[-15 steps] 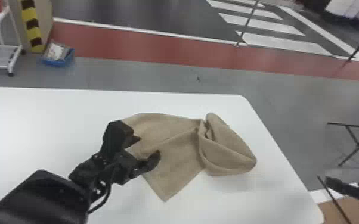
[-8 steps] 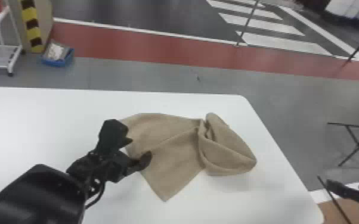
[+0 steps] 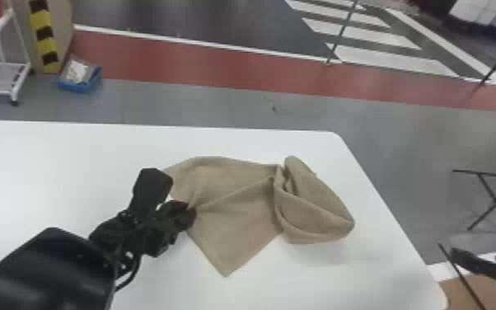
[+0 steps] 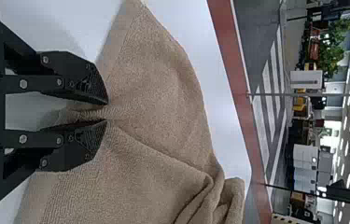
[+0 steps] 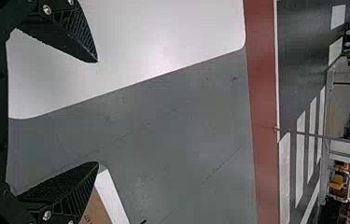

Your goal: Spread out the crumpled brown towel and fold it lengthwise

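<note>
Head view — blue bin (image 3: 74,86) — papers (image 3: 76,72), perhaps

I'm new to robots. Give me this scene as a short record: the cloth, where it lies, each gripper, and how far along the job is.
cloth: brown towel, flatter on the left, bunched and folded over at its right end
place: on a white table, near its right edge
left gripper: closed on a pinch of towel at the towel's left side
right gripper: open, holding nothing, off past the table's right edge
job: towel not yet fully spread or folded lengthwise
</note>
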{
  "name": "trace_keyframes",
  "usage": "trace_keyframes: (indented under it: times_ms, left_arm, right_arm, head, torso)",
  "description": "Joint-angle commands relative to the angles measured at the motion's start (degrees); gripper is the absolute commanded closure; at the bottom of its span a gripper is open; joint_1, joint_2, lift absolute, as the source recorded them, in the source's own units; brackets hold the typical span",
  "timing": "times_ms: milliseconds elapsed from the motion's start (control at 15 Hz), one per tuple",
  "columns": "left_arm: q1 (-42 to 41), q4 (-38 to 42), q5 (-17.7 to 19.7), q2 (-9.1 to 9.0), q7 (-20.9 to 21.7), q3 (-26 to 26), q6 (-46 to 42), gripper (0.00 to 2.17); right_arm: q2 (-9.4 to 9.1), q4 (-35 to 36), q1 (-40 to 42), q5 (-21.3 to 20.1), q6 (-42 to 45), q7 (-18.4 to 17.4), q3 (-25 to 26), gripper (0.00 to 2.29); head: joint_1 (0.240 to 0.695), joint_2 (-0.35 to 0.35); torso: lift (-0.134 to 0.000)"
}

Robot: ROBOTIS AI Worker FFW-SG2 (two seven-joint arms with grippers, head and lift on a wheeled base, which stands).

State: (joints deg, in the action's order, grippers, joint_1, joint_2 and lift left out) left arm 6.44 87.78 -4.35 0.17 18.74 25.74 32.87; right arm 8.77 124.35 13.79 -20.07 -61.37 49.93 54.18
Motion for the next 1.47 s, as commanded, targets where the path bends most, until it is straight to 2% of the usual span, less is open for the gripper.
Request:
trace_keyframes:
  times_ms: [0, 200, 467, 533, 667, 733, 800, 933, 1067, 1267, 1400]
  left_arm:
    - [-1.5, 2.7, 0.2, -0.32, 0.1, -0.6, 0.7, 1.44]
    - [-6.8, 17.0, 0.2, -0.32, 3.5, -5.8, 9.6, 1.44]
    - [-10.5, 31.6, 0.4, -0.32, 15.4, -18.6, 22.6, 1.44]
    - [-10.7, 33.3, 0.4, -0.32, 17.0, -21.8, 24.7, 1.44]
    - [-10.9, 35.8, 0.9, -0.32, 20.6, -26.7, 28.1, 1.44]
    - [-10.8, 35.9, 0.8, -0.32, 21.6, -27.0, 28.3, 1.44]
    - [-10.8, 35.9, 0.4, -0.32, 22.3, -27.0, 28.1, 1.44]
    - [-11.0, 35.7, 0.0, -0.32, 22.7, -26.7, 28.1, 1.44]
    - [-11.3, 35.2, -0.1, -0.32, 23.4, -26.6, 27.9, 1.44]
    - [-11.5, 35.2, -0.2, -0.32, 23.4, -26.4, 27.7, 1.44]
    - [-11.5, 35.1, -0.4, -0.32, 23.5, -26.4, 27.7, 1.44]
  right_arm:
    - [0.02, -0.1, 0.0, 0.0, 0.1, 0.0, 0.0, 0.11]
    - [0.02, -0.3, 0.0, -0.1, 0.1, 0.0, 0.0, 0.11]
    - [0.37, -0.2, -0.1, -0.3, 1.1, 0.0, -0.6, 0.11]
    - [0.55, -0.3, -0.3, -0.7, 2.3, 0.0, -1.1, 0.11]
    - [1.42, -1.0, -1.0, -0.9, 7.3, 0.0, -4.2, 0.11]
    - [1.69, -1.3, -1.2, -0.4, 12.2, 0.0, -6.3, 0.11]
    - [1.69, -2.3, -1.0, -0.2, 25.0, 0.0, -8.5, 0.11]
    - [2.83, -2.0, -2.1, -1.6, 23.8, 0.0, -16.4, 0.11]
    - [2.57, -2.4, -4.7, -2.1, 15.9, 0.3, -26.0, 0.11]
    - [-0.95, -4.8, -5.5, -4.5, 14.3, 1.2, -39.3, 0.12]
    - [-3.15, -6.3, -6.5, -5.8, 12.9, 1.1, -46.1, 0.12]
  head:
    - [0.695, -0.350]
    - [0.695, -0.350]
    - [0.695, -0.350]
    - [0.695, -0.350]
    - [0.695, -0.350]
    - [0.695, -0.350]
    - [0.695, -0.350]
    - [0.695, -0.350]
    - [0.695, -0.350]
    - [0.695, -0.350]
    - [0.695, -0.286]
  torso:
    - [-0.124]
    - [-0.124]
    - [-0.124]
    - [-0.124]
    - [-0.124]
    - [-0.124]
    - [-0.124]
    - [-0.124]
    - [-0.124]
    - [-0.124]
    - [-0.124]
